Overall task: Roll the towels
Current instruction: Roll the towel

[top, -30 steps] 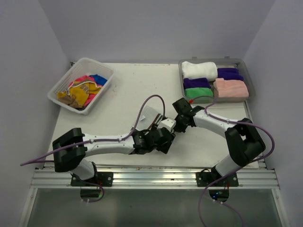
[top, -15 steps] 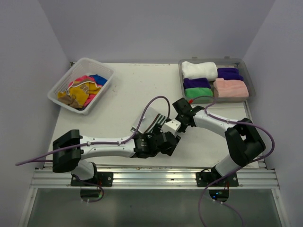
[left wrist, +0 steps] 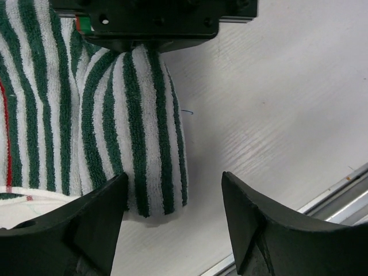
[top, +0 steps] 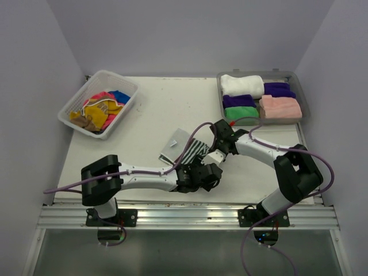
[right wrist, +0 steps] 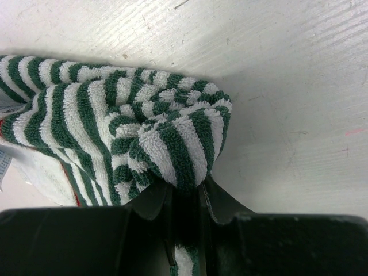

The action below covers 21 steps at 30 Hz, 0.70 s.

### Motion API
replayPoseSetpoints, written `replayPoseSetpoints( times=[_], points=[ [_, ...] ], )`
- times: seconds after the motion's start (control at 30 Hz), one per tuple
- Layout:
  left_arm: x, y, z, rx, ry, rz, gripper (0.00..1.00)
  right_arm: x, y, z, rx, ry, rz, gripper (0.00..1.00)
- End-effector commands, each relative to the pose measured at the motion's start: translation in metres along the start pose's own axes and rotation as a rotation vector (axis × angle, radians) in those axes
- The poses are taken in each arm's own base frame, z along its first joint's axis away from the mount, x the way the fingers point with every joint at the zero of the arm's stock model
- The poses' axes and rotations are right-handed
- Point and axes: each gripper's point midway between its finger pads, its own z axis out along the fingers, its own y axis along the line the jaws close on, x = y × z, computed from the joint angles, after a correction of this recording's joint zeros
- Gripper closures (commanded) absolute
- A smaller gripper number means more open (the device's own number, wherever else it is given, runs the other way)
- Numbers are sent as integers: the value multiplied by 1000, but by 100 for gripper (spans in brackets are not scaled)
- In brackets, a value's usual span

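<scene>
Right gripper (right wrist: 185,195) is clamped tight on a bunched fold of the striped towel (right wrist: 115,126). Its own cam shows green-and-white terry pinched between the fingers. Left gripper (left wrist: 172,175) is spread wide around the towel's folded end, which hugs one finger with bare table (left wrist: 276,86) before the other. From the top cam the stripes look almost black, and the towel sits mid-table toward the near edge. Only that view catches the white lattice basket (top: 77,98) of loose towels (top: 98,109) at the far-left corner and the grey tray (top: 287,73) of rolled towels (top: 253,98) at the far-right corner.
</scene>
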Motion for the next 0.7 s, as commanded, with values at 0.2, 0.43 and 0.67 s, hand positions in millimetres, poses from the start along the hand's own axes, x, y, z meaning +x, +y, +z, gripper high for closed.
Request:
replayPoseSetpoints(
  times=[0.2, 0.43, 0.67],
  points=[
    [-15, 13, 24, -45, -35, -44, 46, 12, -33, -5, 103, 25, -8, 100],
    [-3, 26, 36, 2, 35, -106, 74, 10, -29, -9, 76, 18, -27, 100],
    [-9, 34, 23, 236, 79, -275, 100, -3, -14, -32, -75, -64, -85, 39]
  ],
)
